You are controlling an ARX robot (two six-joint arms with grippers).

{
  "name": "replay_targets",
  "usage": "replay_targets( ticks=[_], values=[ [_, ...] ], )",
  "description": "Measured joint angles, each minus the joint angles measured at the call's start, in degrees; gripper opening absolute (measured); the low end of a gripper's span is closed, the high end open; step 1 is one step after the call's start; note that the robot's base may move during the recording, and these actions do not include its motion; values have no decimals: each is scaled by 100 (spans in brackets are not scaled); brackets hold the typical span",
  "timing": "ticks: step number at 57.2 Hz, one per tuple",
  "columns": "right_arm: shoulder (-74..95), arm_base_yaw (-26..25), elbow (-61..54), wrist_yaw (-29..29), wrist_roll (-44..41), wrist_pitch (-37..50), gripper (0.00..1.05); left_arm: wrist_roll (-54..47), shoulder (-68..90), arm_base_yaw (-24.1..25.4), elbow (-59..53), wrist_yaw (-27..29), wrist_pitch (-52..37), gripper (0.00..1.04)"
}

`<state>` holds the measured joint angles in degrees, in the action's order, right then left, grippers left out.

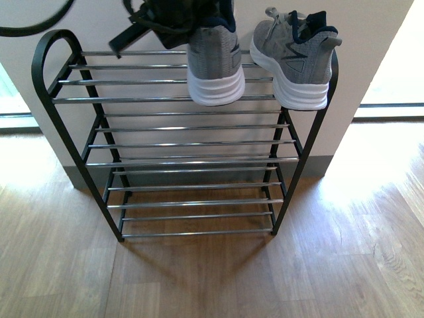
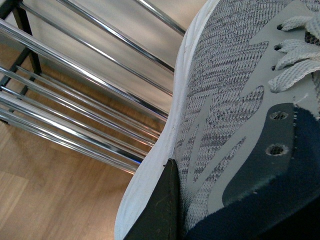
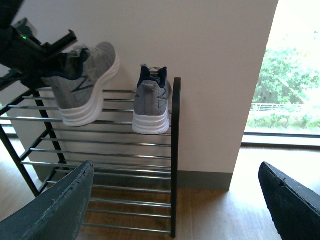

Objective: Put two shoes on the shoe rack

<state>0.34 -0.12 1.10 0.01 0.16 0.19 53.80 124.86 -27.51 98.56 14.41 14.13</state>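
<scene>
Pale wood-plank floor point(image 1: 331, 265) and a white wall back the shoe rack point(image 1: 165, 99), black tube frame with thin shiny chrome rods. The left gripper point(image 1: 173, 25) clamps a grey knit sneaker point(image 1: 213, 63) with a thick white ribbed sole, tilted toe-up over the top shelf's middle. The second sneaker point(image 1: 298, 63) rests at that shelf's right edge, and the right gripper point(image 3: 175, 167) hangs spread and empty.

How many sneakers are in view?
2. One sneaker stands at the right end of the rack's top shelf; the other, left of it, is held there by the left gripper.
</scene>
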Motion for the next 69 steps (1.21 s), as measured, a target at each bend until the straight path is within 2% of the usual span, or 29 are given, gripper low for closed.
replay_targets(
  ticks=[14, 19, 28, 34, 40, 61, 67, 69],
  values=[
    [0, 0, 0, -2, 0, 0, 96, 146, 1427, -173, 2275, -70, 1296, 1],
    [0, 0, 0, -2, 0, 0, 96, 164, 1996, -238, 3418, -76, 1939, 1],
    [0, 0, 0, 0, 0, 0, 96, 219, 2544, -295, 4562, 17, 2662, 1],
    [0, 0, 0, 0, 0, 0, 96, 223, 2677, -321, 4848, 35, 2844, 3],
    [0, 0, 0, 0, 0, 0, 96, 214, 2629, -345, 4752, 15, 2693, 20],
    [0, 0, 0, 0, 0, 0, 96, 221, 1604, -404, 3195, 105, 1930, 80],
    [0, 0, 0, -2, 0, 0, 96, 177, 1335, -404, 2839, 166, 1672, 95],
    [0, 0, 0, 0, 0, 0, 96, 140, 1226, -404, 2697, 190, 1565, 97]
  ],
)
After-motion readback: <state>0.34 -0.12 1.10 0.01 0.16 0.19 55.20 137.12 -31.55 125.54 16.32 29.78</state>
